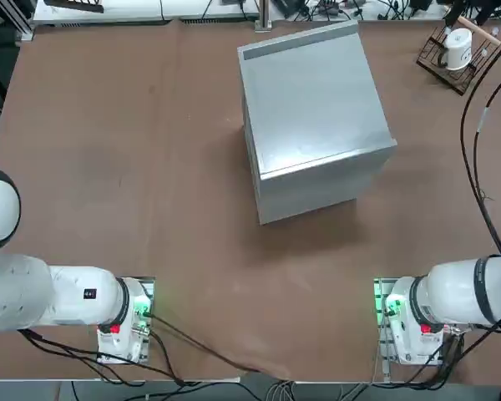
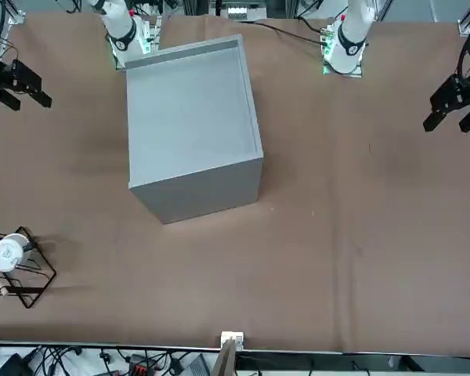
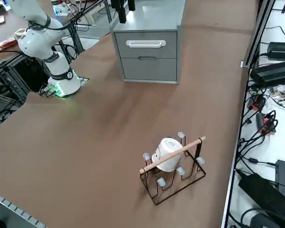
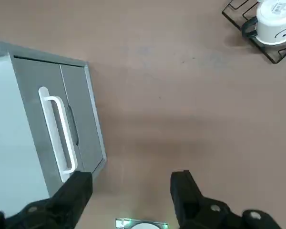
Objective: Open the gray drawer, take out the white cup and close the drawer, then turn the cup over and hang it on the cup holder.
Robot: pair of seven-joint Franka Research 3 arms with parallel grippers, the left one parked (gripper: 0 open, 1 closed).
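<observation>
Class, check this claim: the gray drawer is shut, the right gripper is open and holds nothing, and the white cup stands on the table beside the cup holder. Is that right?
Not quite. The white cup is not on the table; it hangs on the cup holder, as the right side view shows. The rest holds: the gray drawer is shut and the right gripper is open and holds nothing.

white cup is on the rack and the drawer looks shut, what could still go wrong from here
1. The white cup hangs inverted on the cup holder, which stands close to the table's edge; a knock might shift or tip it.
2. The right gripper is open, hanging above bare table beside the gray drawer; swinging sideways, it could clip the white handle.
3. The cup's seating depth cannot be judged, so it may sit loosely.
</observation>
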